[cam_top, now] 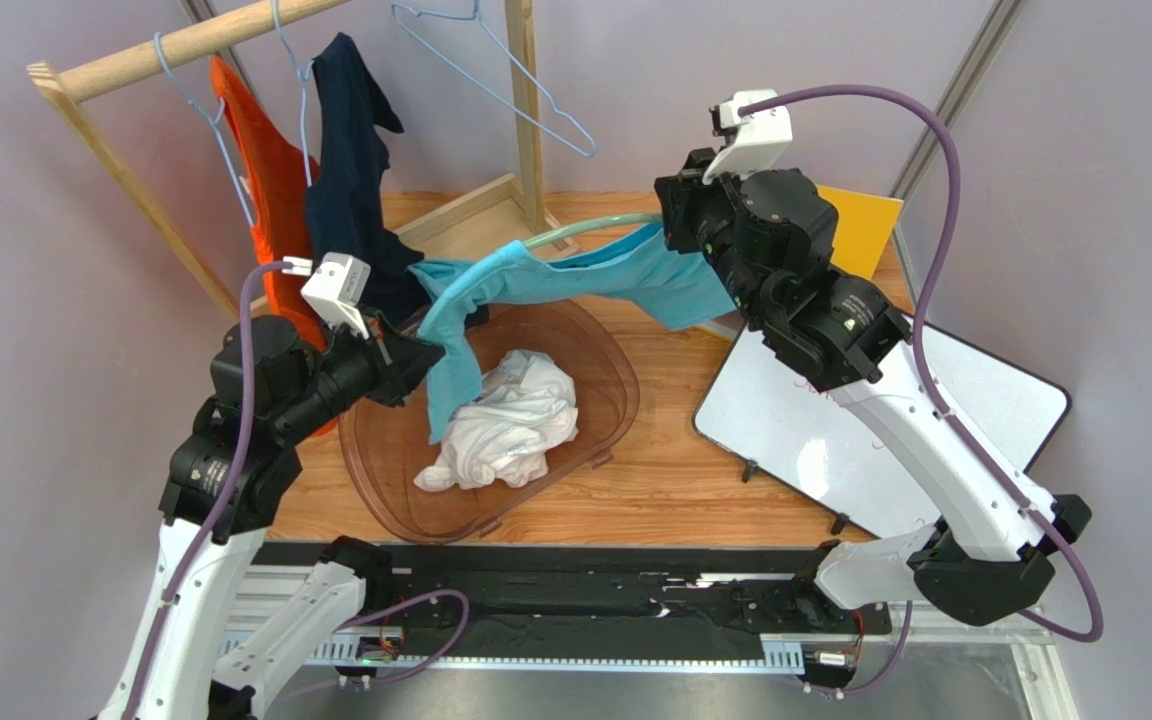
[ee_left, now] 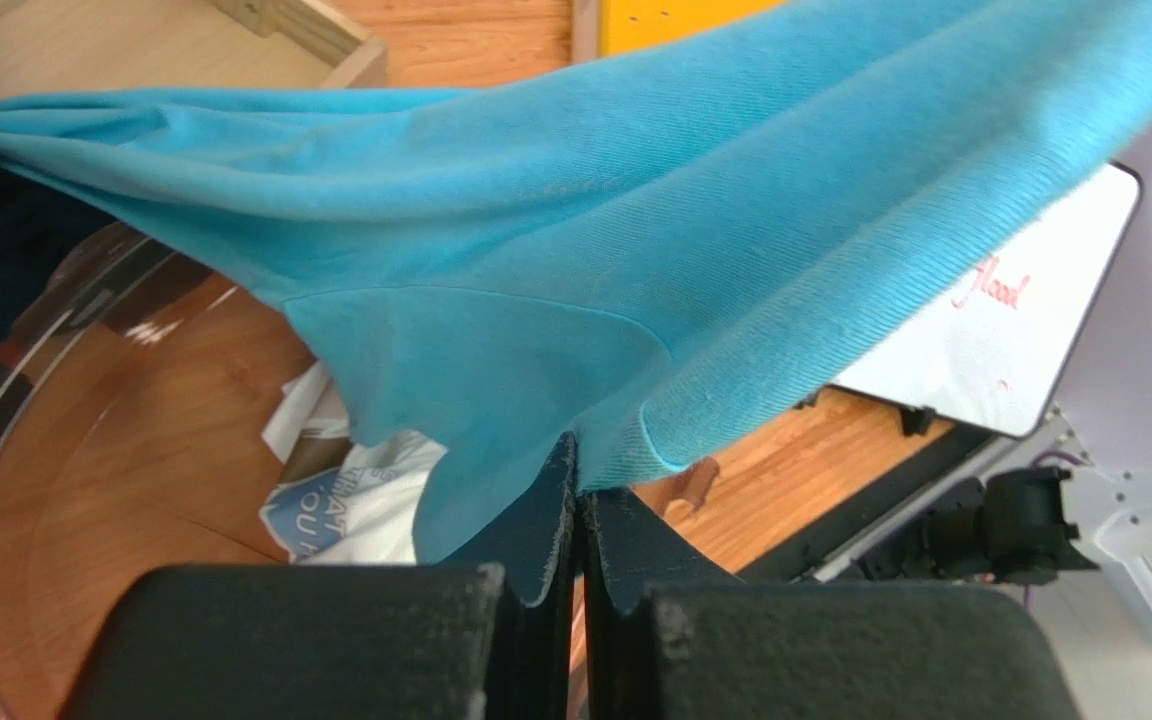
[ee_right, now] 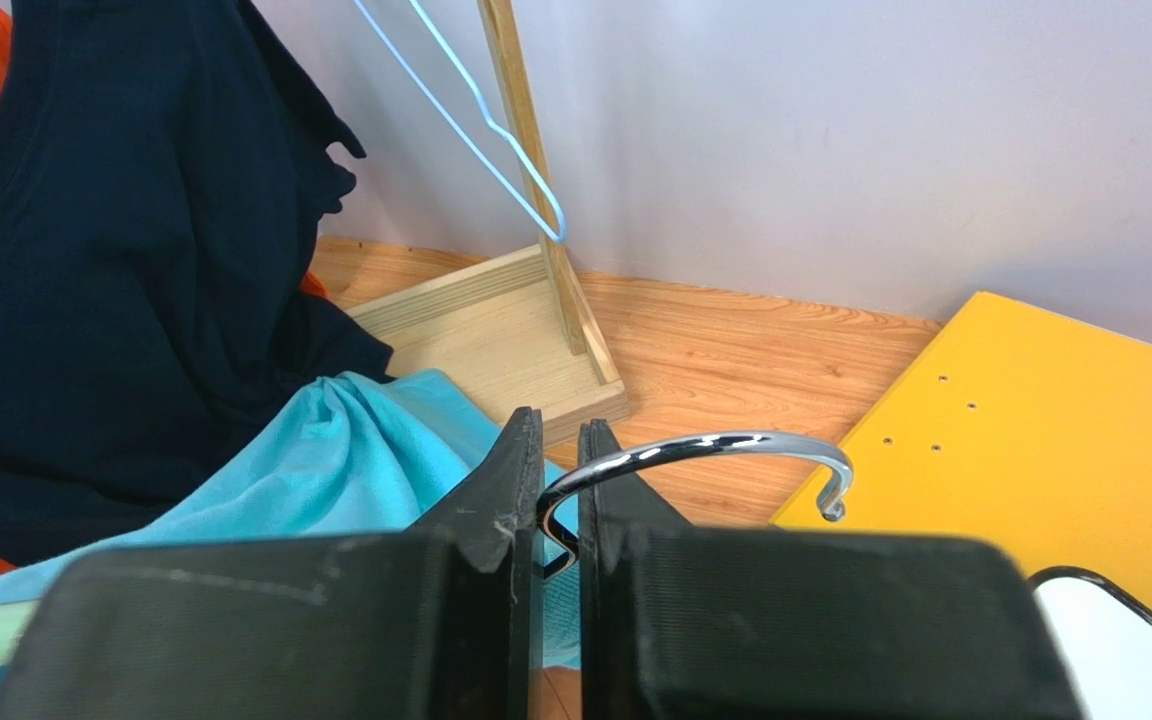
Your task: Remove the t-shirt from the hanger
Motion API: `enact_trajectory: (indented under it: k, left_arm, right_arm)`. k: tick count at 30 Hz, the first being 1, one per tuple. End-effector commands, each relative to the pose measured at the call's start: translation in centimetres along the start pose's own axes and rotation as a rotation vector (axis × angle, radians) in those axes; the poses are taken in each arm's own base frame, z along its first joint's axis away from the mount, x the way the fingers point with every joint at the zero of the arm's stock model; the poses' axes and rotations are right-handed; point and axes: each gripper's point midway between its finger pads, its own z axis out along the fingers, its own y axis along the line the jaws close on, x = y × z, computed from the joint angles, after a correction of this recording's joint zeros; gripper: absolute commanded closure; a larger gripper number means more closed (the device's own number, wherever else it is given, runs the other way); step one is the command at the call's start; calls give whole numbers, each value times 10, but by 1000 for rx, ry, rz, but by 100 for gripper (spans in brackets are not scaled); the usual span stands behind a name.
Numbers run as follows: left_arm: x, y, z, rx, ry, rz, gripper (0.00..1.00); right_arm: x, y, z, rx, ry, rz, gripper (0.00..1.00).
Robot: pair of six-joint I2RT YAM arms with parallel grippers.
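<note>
Left tool (ee_left: 579, 483) is clamped shut on the t-shirt (ee_left: 657, 225), right tool (ee_right: 558, 450) on the hanger (ee_right: 717, 444), so it's best pulled sideways, slowly.

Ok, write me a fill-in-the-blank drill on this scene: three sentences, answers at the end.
1. The right hand is shut on the hanger's metal ____.
2. The left hand pinches the edge of the turquoise ____.
3. The crumpled cloth lying in the clear basket is ____.

Missing words: hook; t-shirt; white.
</note>
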Motion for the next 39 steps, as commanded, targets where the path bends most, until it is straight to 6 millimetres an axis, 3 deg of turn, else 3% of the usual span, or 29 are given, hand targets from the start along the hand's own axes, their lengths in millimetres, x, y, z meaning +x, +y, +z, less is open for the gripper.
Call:
enact_trajectory:
  k: [1, 7, 11, 15, 18, 24, 25, 27, 28, 29, 31, 35, 39]
  left_arm:
    - [-25, 18, -8, -138, -108, -20, 100]
    - [-40, 53, -50, -387, -276, -101, 100]
    - [-43, 55, -78, -410, -392, -140, 100]
    - [-29, 62, -78, -427, -386, -158, 100]
    - [-19, 63, -70, -412, -346, -156, 100]
    - [-10, 52, -45, -318, -288, -167, 100]
    - [-11, 49, -41, -296, -284, -164, 100]
    - [-16, 34, -33, -211, -275, -149, 100]
    - [-16, 28, -25, -175, -254, -147, 100]
    - [-19, 21, -21, -135, -246, -143, 100]
    - [-24, 3, -10, -33, -223, -139, 100]
    - [-31, -14, 5, 66, -195, -147, 100]
    - [-36, -18, 13, 91, -180, -140, 100]
  right_arm:
    - [-46, -16, -25, 29, -131, 115, 100]
    - [-38, -47, -32, 132, -116, 186, 100]
    - [-35, -70, -36, 195, -125, 254, 100]
    - [-36, -91, -46, 246, -158, 335, 100]
    - [-36, -94, -47, 196, -165, 425, 100]
    - [-35, -51, -39, -37, -99, 514, 100]
    - [-41, -31, -40, -150, -99, 519, 100]
    - [-36, -5, -35, -279, -45, 550, 100]
    - [-40, 20, -41, -425, -16, 554, 100]
    - [-32, 33, -35, -479, 29, 582, 100]
    - [-35, 64, -44, -642, 75, 644, 100]
    - [-27, 111, -44, -805, 162, 673, 100]
    - [-42, 145, -64, -996, 210, 705, 100]
